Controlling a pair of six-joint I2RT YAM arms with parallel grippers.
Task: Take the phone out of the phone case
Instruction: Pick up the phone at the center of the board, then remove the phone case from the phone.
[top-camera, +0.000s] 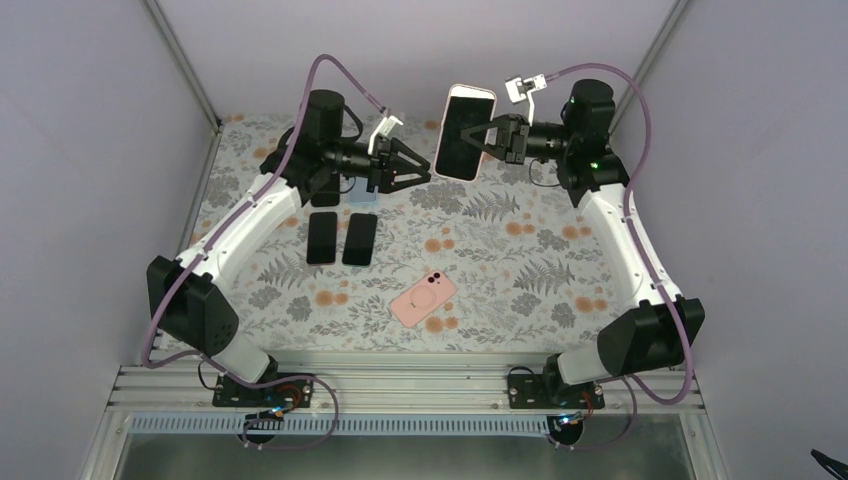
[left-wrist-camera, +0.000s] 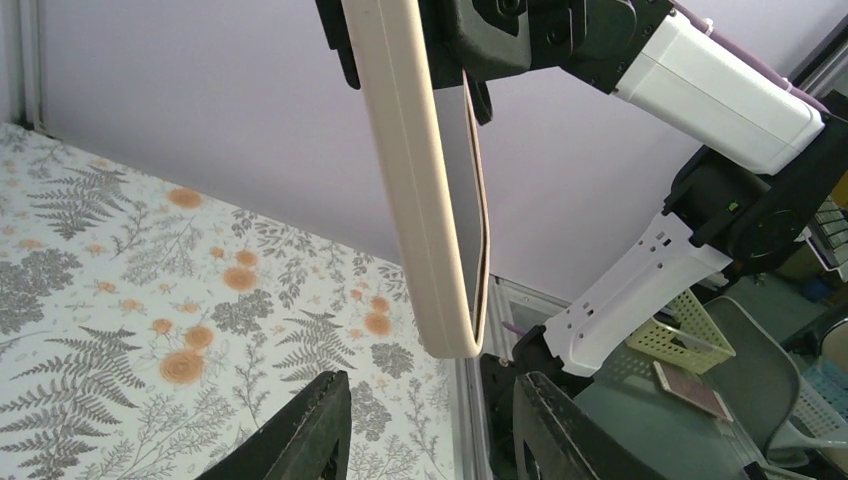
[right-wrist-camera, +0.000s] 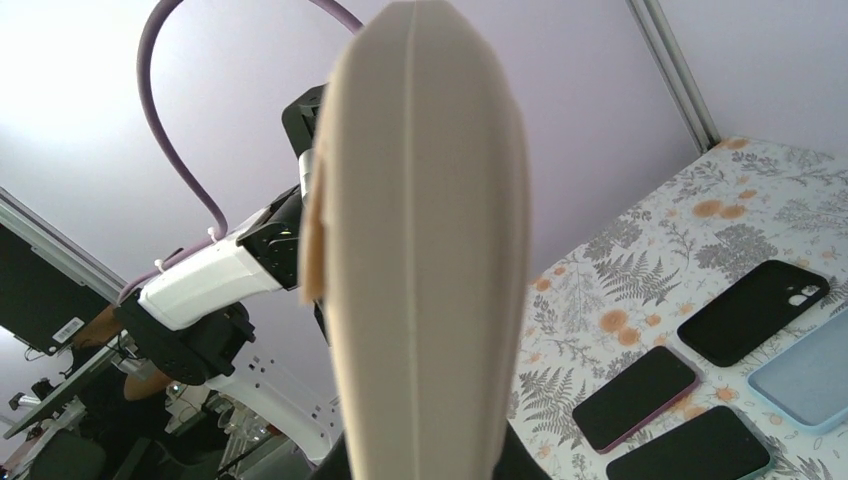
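Our right claw (top-camera: 487, 137) is clenched on the smooth, round-edged cream case (left-wrist-camera: 415, 180), held aloft over the floral table's (top-camera: 520, 260) 12 o'clock, with the glossy black phone (top-camera: 462, 135) inside. Our left claw (top-camera: 415, 165) gapes released at the case's 9 o'clock, not touching it.

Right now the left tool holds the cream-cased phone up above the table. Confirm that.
Wrong arm: the right tool holds the cream-cased phone up above the table. The left tool stands open beside it, apart from it. The top view shows this.
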